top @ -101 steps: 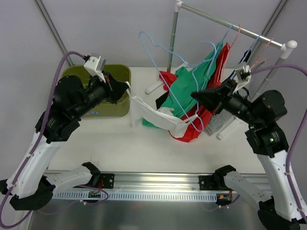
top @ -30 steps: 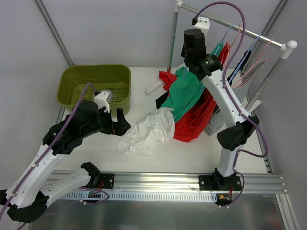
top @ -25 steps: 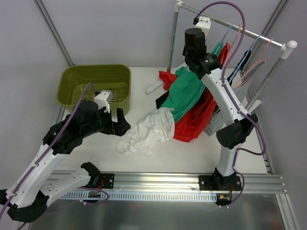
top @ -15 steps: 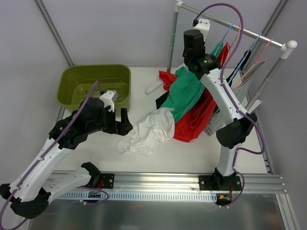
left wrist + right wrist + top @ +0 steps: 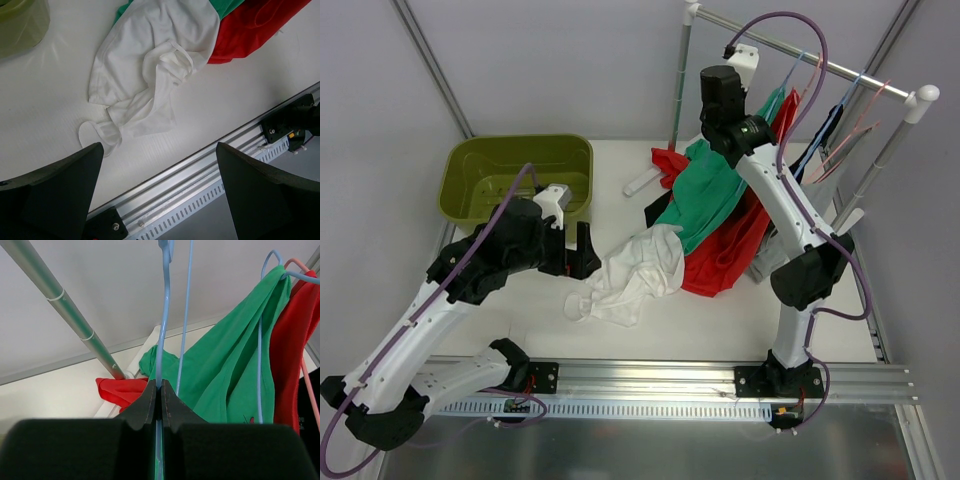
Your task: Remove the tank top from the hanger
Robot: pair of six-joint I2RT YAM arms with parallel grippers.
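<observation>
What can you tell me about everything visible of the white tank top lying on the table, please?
The white tank top is thin, soft knit fabric, off any hanger, lying crumpled on the white table. Its narrow straps bunch toward the near-left end, one forming an open loop. Its far-right edge meets the green garment and red garment. Nothing grips it.

The table (image 5: 670,320) is viewed whole from a fixed point above and behind the arm bases, facing down and forward. From the left wrist, the white tank top (image 5: 150,65) is looked down on steeply at close range. From the right wrist, a blue hanger (image 5: 165,315) is seen very near, facing nearly level and slightly down past the rack post (image 5: 62,297). The white tank top, rack post and green garment (image 5: 230,365) are shared with the overhead view.
</observation>
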